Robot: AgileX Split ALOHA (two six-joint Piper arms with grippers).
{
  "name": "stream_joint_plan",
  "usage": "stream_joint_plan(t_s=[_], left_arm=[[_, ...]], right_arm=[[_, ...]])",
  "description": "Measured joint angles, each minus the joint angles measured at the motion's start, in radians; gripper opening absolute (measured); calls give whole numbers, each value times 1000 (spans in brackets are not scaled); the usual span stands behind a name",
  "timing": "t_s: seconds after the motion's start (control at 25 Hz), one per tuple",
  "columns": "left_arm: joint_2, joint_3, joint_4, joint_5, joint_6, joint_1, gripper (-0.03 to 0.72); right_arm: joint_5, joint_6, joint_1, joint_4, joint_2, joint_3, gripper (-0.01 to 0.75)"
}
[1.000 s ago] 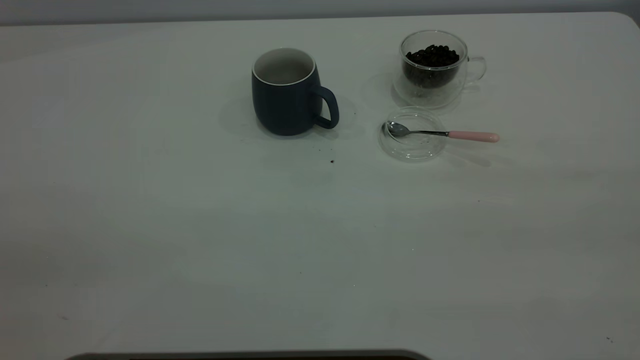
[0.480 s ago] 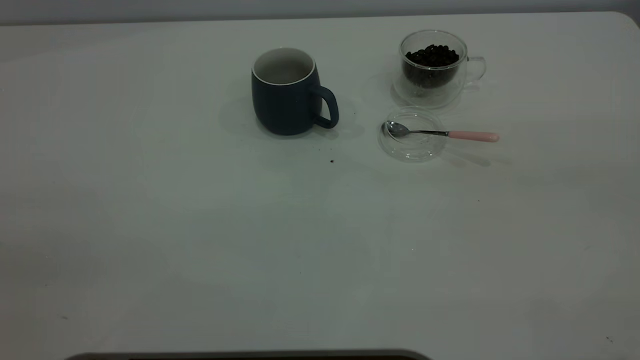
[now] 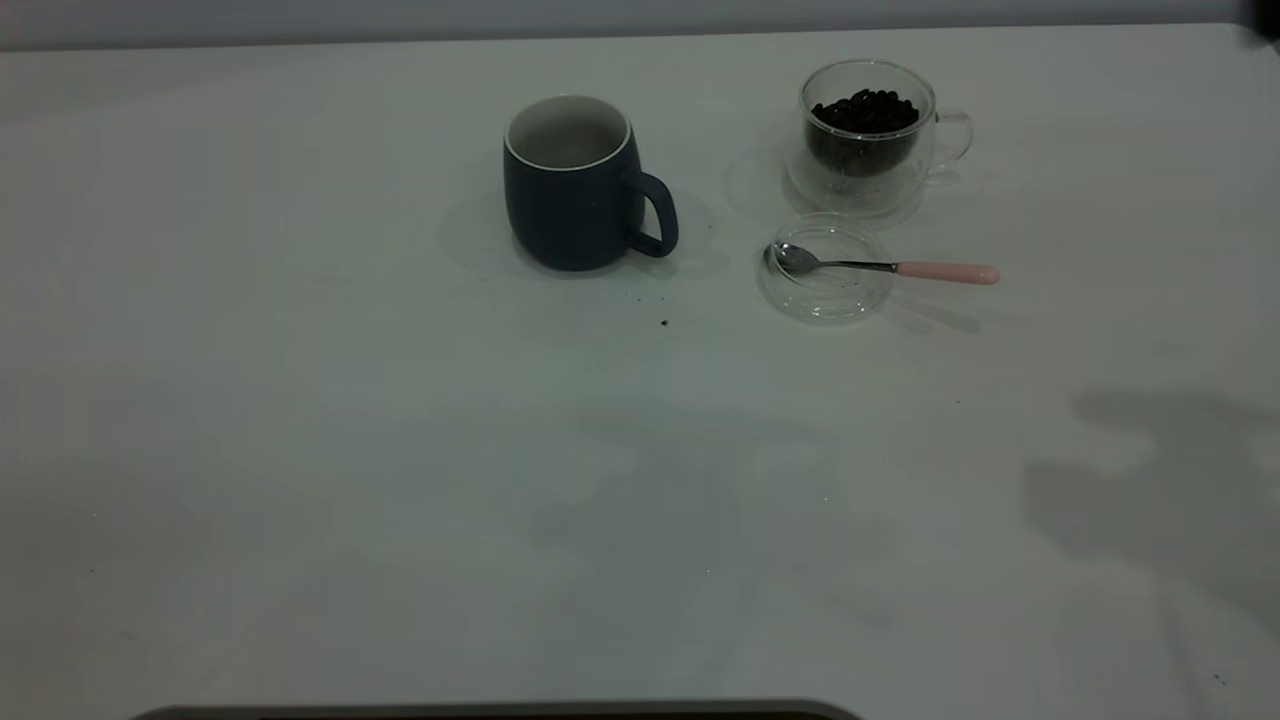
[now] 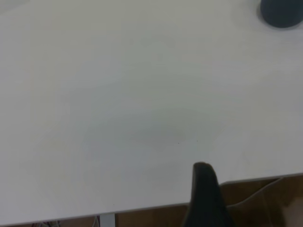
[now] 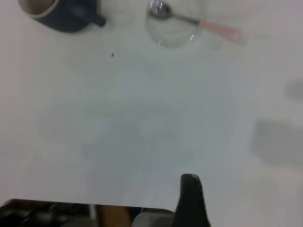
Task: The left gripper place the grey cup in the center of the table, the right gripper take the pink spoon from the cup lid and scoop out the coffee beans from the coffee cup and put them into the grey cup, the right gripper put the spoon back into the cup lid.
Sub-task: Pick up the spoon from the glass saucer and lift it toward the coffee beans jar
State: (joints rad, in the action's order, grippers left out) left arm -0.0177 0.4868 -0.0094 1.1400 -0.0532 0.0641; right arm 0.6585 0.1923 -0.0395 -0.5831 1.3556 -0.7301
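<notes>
Status: grey cup (image 3: 575,185) stood upright on the tabletop (image 3: 400,450), roughly mid-width but toward the far edge, about 12 o'clock from the tabletop's middle in the exterior view. Handle pointed to 3 o'clock. Whether that counts as "center" was a judgement call; I'd say step one looked done or nearly so, since nothing was gripping the cup.

Remaining steps looked untouched:
- pink spoon (image 3: 885,266) lay with its bowl inside the cup lid (image 3: 825,295) and its handle sticking out over the rim toward 3 o'clock.
- coffee beans (image 3: 865,112) were heaped in the coffee cup (image 3: 868,135), which sat just beyond the lid at its 12 o'clock, near but apart.
- grey cup interior looked pale, with no beans that I could see.
- A few dark specks lay on the tabletop between cup and lid.

So scooping, pouring and returning the spoon were all left, by my read.

Claws: neither arm body showed clearly in the exterior view, only shadows at 4 to 5 o'clock. Right claw (image 5: 189,201) showed one dark finger at the near tabletop edge; spoon and lid were well apart from it, across the tabletop. Left claw (image 4: 204,194) likewise showed one finger at the tabletop edge, with the grey cup far off. Released or clenched: cannot tell for either. Neither was grasping anything visible.
</notes>
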Motion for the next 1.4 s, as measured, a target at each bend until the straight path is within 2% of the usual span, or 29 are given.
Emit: stream_joint_plan(t_s=[0.12, 0.28, 0.44, 0.72, 1.0, 1.4], left_arm=[[0, 0, 0, 0, 0, 0, 567], [0, 0, 0, 0, 0, 0, 567], [0, 0, 0, 0, 1, 0, 567], [0, 0, 0, 0, 2, 0, 567], [0, 0, 0, 0, 2, 0, 567], [0, 0, 0, 0, 1, 0, 567]], right_arm=[[-55, 153, 18, -173, 156, -2, 660], [-75, 435, 89, -447, 334, -6, 660], [-72, 747, 148, -731, 474, -10, 660], [-13, 1146, 169, -1149, 707, -12, 660], [76, 1245, 224, -1211, 890, -93, 660], [209, 1255, 226, -1216, 1094, -242, 654]])
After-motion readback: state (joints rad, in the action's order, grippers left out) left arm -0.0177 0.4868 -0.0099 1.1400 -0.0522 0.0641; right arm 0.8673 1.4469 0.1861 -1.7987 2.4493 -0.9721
